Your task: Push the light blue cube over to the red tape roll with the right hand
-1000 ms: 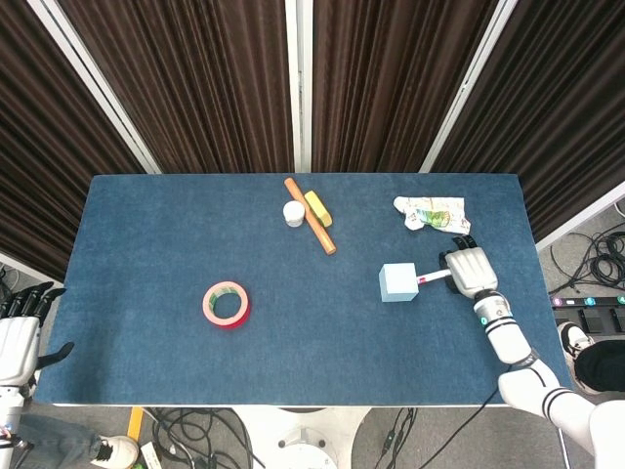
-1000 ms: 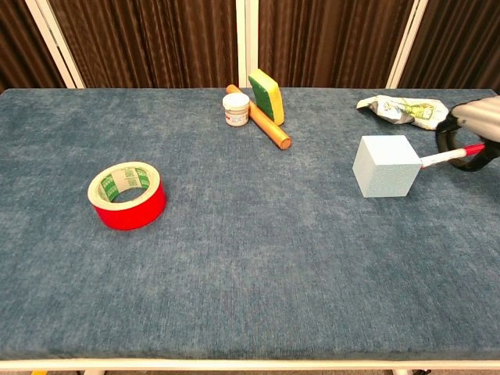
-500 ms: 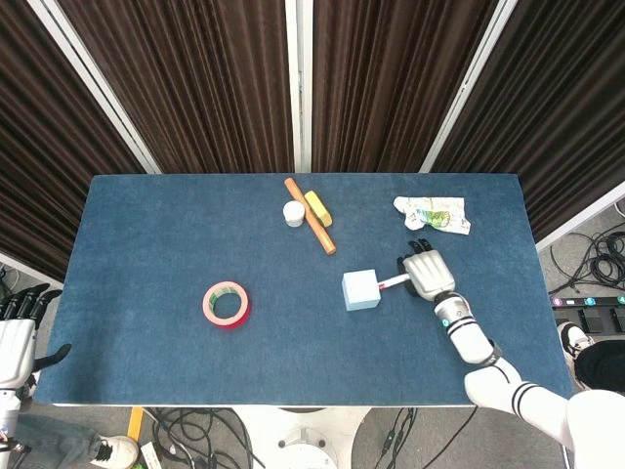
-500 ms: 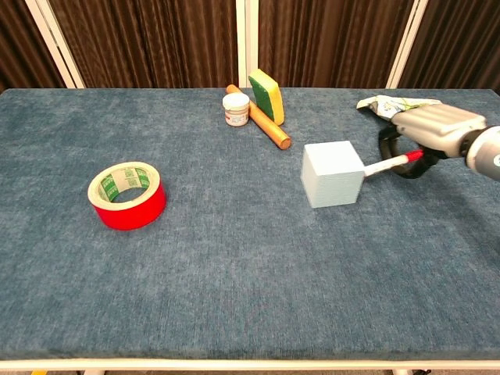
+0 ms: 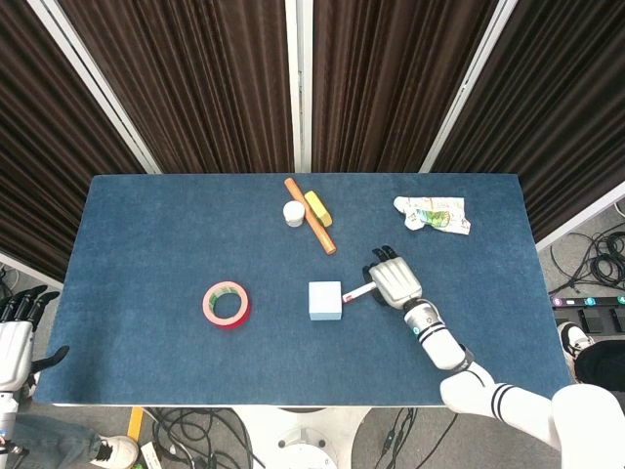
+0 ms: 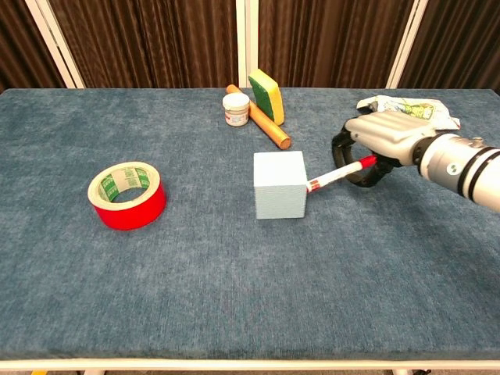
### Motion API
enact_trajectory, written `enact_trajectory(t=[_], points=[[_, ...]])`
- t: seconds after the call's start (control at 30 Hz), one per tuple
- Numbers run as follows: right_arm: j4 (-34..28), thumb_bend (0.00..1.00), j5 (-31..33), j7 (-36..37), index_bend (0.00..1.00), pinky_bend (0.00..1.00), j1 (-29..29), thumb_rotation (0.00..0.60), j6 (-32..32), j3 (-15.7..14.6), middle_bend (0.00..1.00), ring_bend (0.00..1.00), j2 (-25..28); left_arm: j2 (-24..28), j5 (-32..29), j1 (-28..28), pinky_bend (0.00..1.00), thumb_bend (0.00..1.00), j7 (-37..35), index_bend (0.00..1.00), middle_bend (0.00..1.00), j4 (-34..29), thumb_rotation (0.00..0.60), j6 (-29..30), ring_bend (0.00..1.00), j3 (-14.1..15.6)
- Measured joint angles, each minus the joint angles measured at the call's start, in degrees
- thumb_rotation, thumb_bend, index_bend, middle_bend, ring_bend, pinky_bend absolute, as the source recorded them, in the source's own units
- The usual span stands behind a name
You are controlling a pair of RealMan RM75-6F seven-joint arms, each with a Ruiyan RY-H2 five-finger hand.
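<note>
Halfway across, we judge: our right hand clamps a red-tipped marker against the light blue cube mid-tabletop. Next, push on toward the left edge and the red tape roll. Left hand hangs off-table, fingers apart.

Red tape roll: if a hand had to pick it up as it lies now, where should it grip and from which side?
Probably from above: the red tape roll lies flat with its open core facing up, so fingers could drop into the core and pinch the wall. Its near-left side has bare table around it.
</note>
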Motion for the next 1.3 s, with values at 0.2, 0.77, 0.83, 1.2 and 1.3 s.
enact_trajectory(t=[0.2, 0.77, 0.83, 1.2, 1.3], points=[[-3.49, 0.37, 3.12, -3.82, 0.59, 0.11, 0.88, 0.600, 0.29, 1.23, 0.49, 0.13, -1.43, -0.29, 0.02, 0.19, 0.17, 0.19, -0.53, 0.26, 0.25, 0.52, 0.600, 0.15, 0.16, 0.02], [-4.54, 0.37, 11.25, -13.70, 0.60, 0.10, 6.80, 0.600, 0.72, 4.65, 0.50, 0.14, -10.84, -0.58, 0.09, 0.08, 0.17, 0.20, -1.56, 0.26, 0.25, 1.77, 0.600, -0.27, 0.16, -0.08], [-4.14, 0.37, 11.91, -14.64, 0.60, 0.09, 7.80, 0.600, 0.56, 4.97, 0.50, 0.14, -11.80, -0.60, 0.05, 0.12, 0.17, 0.19, -1.65, 0.26, 0.25, 1.86, 0.600, -0.26, 0.16, -0.08], [-4.49, 0.37, 14.13, -16.21, 0.61, 0.09, 7.11, 0.600, 1.19, 4.00, 0.50, 0.14, -8.83, -0.88, 0.27, 0.00, 0.17, 0.19, -2.06, 0.26, 0.25, 2.30, 0.600, -0.45, 0.16, -0.11], [-5.23, 0.37, 14.31, -15.96, 0.59, 0.09, 5.76, 0.600, 1.94, 3.10, 0.50, 0.14, -6.62, -0.98, 0.33, 0.01, 0.17, 0.19, -2.11, 0.26, 0.25, 2.32, 0.600, -0.31, 0.16, -0.17]])
